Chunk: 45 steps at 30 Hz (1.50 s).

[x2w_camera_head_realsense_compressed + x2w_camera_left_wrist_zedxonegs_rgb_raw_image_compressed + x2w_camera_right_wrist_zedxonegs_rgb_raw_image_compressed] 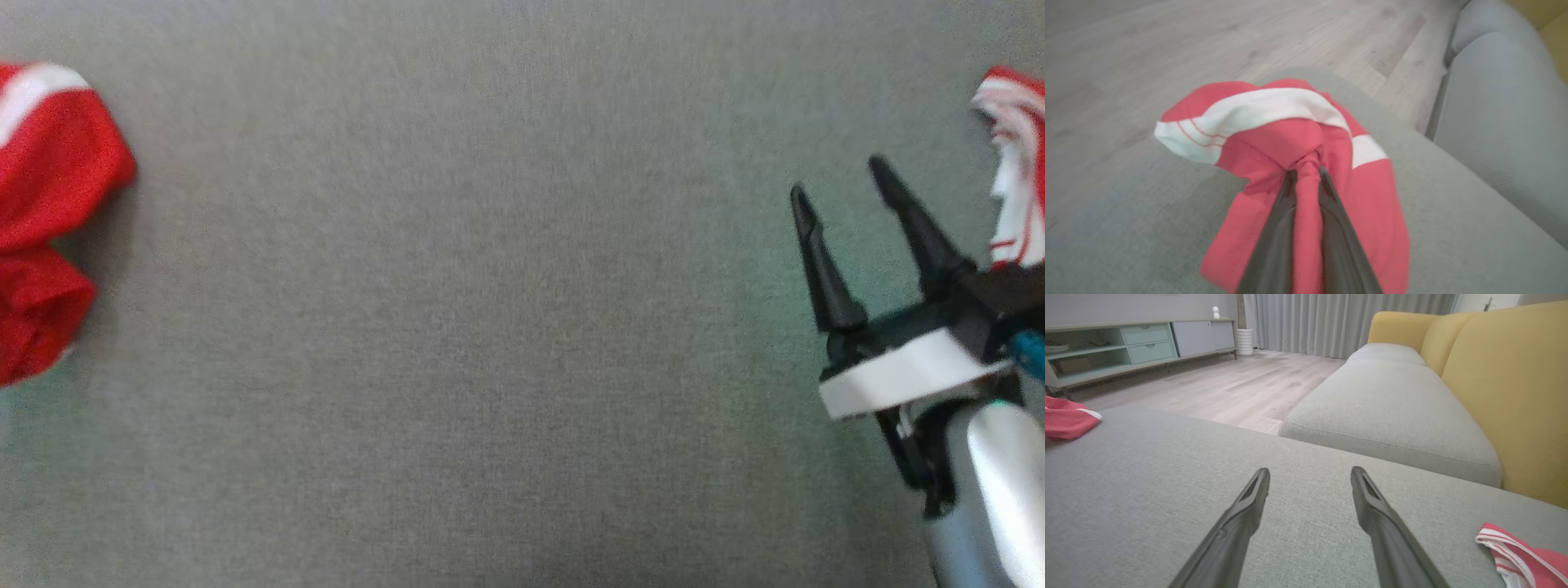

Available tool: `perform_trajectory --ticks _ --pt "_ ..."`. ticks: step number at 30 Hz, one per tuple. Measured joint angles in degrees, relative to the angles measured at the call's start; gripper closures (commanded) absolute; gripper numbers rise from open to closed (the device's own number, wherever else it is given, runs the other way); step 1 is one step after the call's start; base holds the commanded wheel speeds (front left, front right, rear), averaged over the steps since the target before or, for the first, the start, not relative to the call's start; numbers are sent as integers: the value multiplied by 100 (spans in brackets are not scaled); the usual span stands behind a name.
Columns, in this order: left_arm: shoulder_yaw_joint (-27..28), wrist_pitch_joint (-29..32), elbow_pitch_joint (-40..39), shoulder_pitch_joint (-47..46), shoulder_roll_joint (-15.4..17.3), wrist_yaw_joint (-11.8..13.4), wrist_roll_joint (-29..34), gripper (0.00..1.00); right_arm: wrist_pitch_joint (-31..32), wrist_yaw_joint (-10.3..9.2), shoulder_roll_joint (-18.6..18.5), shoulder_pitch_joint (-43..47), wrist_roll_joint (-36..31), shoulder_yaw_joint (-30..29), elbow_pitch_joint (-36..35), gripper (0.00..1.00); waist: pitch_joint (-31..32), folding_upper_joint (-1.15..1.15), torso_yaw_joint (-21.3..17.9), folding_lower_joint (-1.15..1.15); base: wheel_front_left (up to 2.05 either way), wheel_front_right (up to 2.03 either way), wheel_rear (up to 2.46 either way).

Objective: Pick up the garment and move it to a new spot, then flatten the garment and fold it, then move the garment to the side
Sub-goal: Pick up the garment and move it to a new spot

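The garment is red with a white band and lies bunched on the grey cushion. My left gripper is shut on a pinched fold of its red cloth, which runs between the two dark fingers. In the head view the garment sits crumpled at the far left edge. My right gripper hovers at the right over bare cushion, open, with nothing between its fingers. The right wrist view has that gripper open above the cushion and the garment far off to the left.
A second piece of cloth, red and white striped, lies beside my right gripper, also seen in the right wrist view. A yellow-backed sofa, wooden floor and a low cabinet lie beyond the cushion's edge.
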<state>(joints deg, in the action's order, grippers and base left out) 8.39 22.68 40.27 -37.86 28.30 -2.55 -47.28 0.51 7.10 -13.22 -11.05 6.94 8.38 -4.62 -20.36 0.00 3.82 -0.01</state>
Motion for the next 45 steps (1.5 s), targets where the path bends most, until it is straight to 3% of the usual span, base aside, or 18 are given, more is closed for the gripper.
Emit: perform_trajectory --ticks 6,13,19,25,34,35,36,37,40,45 --pt "-586 33 -816 -16 -135 -159 252 100 -107 0 82 458 129 -47 333 0 933 0 48 -2 0 0 0" --pt "-1486 332 -2439 -46 -953 -165 363 100 -152 0 240 730 208 -174 435 0 1806 0 49 -2 0 0 0" --pt "-2243 455 -3285 37 -1603 -33 536 100 -152 0 360 805 216 -66 455 0 2032 0 -256 0 0 0 0" --pt "-2943 325 -3225 575 -1984 12 909 100 -152 0 356 736 264 257 545 0 1987 0 -788 0 0 0 0" --pt "-3497 -698 -1981 1092 -2215 91 1584 100 -211 0 360 256 369 605 750 0 1658 0 -1542 1 0 0 0" --pt "-3572 -837 -1812 1106 -2237 56 1660 75 -224 0 360 230 376 625 786 0 1610 0 -1583 1 0 0 0" --pt "-3654 -981 -1617 1122 -2260 33 1739 16 -258 0 363 205 376 639 825 0 1567 0 -1620 2 0 0 0" --pt "-3704 -1098 -1438 1134 -2285 2 1798 0 -260 0 365 192 379 660 849 0 1533 0 -1647 2 0 0 0" --pt "-3796 -1458 -1080 1143 -2336 -58 1852 0 -299 0 364 170 419 701 928 0 1479 0 -1654 2 0 0 0" --pt "-3705 -2526 -1270 1145 -2336 -155 1853 0 -336 0 363 132 417 554 950 0 1514 0 -1440 1 0 0 0"
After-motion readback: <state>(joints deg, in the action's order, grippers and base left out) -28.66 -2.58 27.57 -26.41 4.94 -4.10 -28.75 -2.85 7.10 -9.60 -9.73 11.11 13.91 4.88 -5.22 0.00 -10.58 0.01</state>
